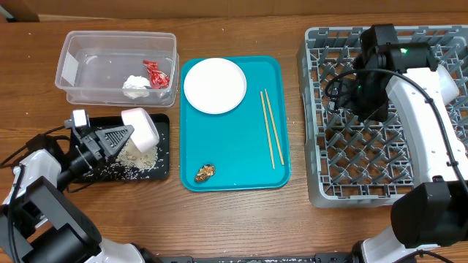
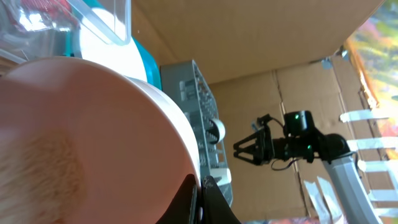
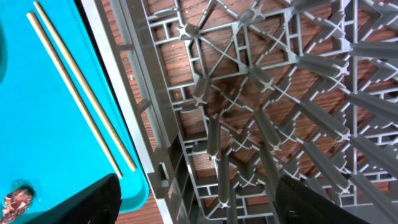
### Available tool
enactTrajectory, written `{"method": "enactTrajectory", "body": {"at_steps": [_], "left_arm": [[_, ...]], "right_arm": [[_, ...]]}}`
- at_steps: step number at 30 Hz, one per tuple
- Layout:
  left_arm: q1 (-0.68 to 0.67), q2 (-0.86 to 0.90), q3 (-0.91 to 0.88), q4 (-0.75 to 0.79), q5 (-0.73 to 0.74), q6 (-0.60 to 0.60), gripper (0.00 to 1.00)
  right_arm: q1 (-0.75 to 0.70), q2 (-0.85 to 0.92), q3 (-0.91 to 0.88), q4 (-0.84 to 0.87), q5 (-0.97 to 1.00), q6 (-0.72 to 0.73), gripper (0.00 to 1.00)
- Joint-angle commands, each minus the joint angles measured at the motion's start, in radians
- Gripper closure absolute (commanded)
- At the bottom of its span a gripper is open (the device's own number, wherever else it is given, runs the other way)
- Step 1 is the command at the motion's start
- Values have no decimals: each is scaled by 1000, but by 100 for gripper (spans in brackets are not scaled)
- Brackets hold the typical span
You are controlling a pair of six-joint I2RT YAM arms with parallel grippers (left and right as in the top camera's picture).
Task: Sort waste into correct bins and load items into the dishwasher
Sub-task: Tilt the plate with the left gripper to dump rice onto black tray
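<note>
From overhead, on the wooden table, a clear plastic tub sits at 10 o'clock. It holds a crumpled red wrapper with a white tissue wad just beside it. At 8 o'clock a shallow black tray is strewn with loose rice grains. The left end effector is clamped on a smooth white bowl, which is tipped steeply over that tray.

In the middle lies a glossy teal tray. It carries a round white plate at its 11 o'clock and two thin wooden chopsticks side by side along its 3 o'clock edge. A small brown food scrap lies at its 7 o'clock. At the table's 3 o'clock stands the grey plastic dish rack, an open grid with upright pegs. The right arm reaches over the rack's 12 o'clock half.

From the left wrist, the bowl's pale pink interior fills the left half, and a dark finger presses against its rim. Beyond it we see the rack edge-on. We also see the right end effector with its fingers spread apart, which the overhead view hides.

The right wrist looks down through the rack's grid to the wood grain beneath. Its two dark fingers sit far apart in the bottom corners and hold nothing. The chopsticks lie on the teal tray at 9 o'clock, and the scrap is at 7 o'clock.
</note>
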State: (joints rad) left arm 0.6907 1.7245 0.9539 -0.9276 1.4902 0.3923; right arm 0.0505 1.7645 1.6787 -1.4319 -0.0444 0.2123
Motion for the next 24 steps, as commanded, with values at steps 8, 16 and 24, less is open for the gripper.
{"method": "enactTrajectory", "body": {"at_steps": [8, 16, 24], "left_arm": [[56, 10, -5, -3, 48, -27, 96], [57, 10, -5, -2, 45, -26, 96], [57, 10, -5, -2, 45, -26, 96]], "right_arm": [[0, -14, -4, 5, 7, -3, 19], [0, -14, -4, 4, 7, -4, 19], [0, -14, -4, 5, 7, -3, 19]]}}
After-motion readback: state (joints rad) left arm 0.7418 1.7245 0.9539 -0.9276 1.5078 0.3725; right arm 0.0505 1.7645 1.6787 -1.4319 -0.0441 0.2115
